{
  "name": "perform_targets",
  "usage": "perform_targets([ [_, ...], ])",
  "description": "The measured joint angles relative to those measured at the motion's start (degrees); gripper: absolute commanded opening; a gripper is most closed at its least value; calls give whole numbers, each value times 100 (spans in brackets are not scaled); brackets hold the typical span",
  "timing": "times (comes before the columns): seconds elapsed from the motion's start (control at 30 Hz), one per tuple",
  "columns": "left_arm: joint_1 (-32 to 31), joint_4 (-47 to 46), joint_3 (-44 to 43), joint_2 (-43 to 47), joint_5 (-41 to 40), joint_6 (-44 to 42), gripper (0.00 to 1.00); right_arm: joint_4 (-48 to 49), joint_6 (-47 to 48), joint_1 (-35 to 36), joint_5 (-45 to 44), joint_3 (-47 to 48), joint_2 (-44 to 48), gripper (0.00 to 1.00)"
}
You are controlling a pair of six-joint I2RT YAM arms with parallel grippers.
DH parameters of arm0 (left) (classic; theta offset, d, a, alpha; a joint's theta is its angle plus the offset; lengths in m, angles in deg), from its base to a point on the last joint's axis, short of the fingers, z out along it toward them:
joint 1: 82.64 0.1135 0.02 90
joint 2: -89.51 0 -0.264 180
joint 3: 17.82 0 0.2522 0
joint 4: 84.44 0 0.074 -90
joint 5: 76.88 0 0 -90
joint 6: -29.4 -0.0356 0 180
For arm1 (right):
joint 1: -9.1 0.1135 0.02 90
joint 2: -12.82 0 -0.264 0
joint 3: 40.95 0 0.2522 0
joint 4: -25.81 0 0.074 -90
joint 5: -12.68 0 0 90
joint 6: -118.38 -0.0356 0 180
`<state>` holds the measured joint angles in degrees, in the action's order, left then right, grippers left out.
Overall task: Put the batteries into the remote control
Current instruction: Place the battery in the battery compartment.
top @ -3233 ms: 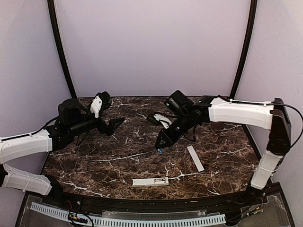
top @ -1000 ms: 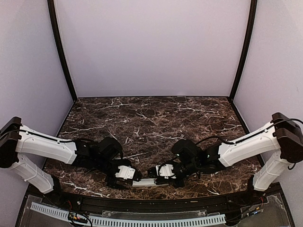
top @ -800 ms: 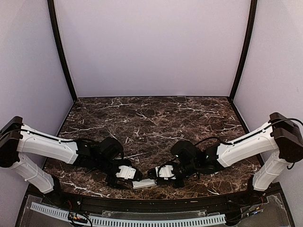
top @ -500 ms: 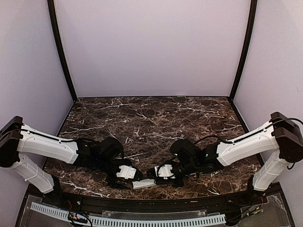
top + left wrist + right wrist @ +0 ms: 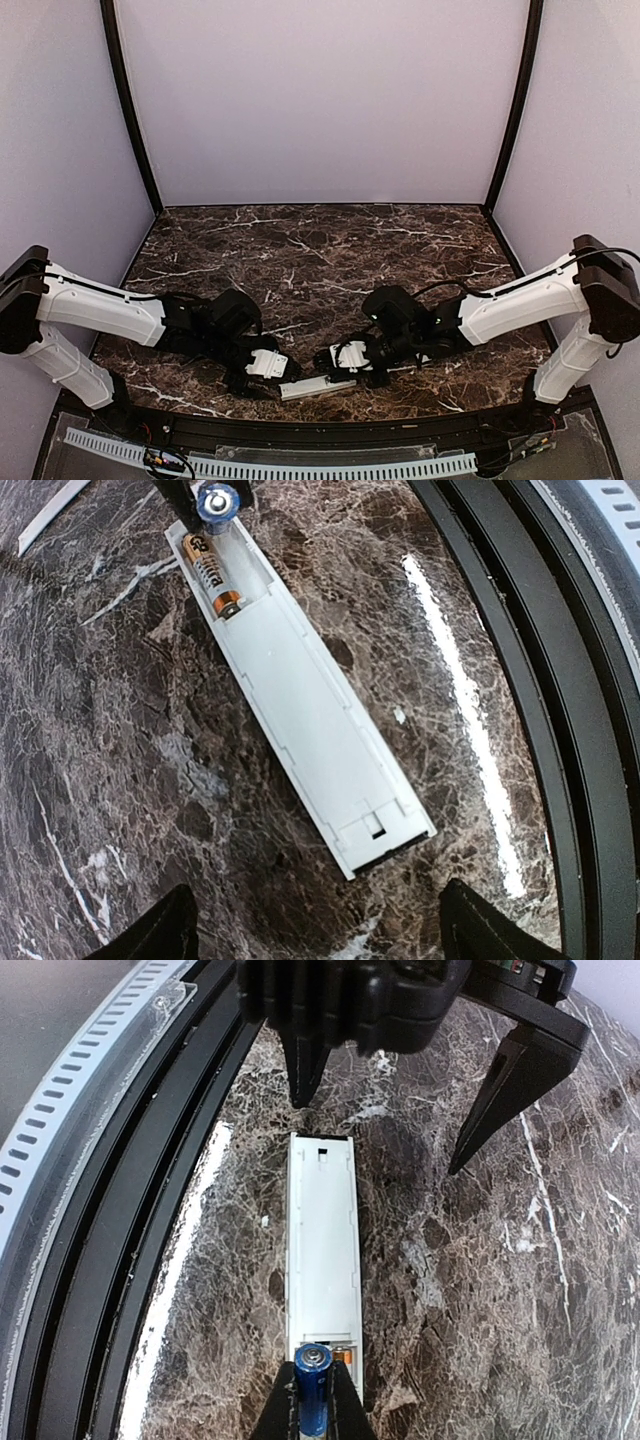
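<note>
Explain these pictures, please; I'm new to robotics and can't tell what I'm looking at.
Two robot arms work over a dark marbled table. The wide picture comes from a camera above and behind them. The other two come from a camera on each wrist. The remote control lies open near the front edge, with one battery already in it. The right gripper is shut on a blue battery at that same end. The left gripper hangs open at the remote's other end.

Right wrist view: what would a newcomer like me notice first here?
A blue battery pinched in the right fingers, poised at the open end of the white remote control by the front edge of the table. Another battery already lies inside it, and the left fingers stand wide open past the remote's other end.
</note>
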<state>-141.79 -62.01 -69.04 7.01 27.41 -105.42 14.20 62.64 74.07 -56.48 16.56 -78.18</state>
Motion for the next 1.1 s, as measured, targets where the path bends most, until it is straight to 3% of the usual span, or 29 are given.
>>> perform_targets([
  [1.1,0,-2,-2,-76,-44,2,85,-393,282,-26,2,264,-365,0],
])
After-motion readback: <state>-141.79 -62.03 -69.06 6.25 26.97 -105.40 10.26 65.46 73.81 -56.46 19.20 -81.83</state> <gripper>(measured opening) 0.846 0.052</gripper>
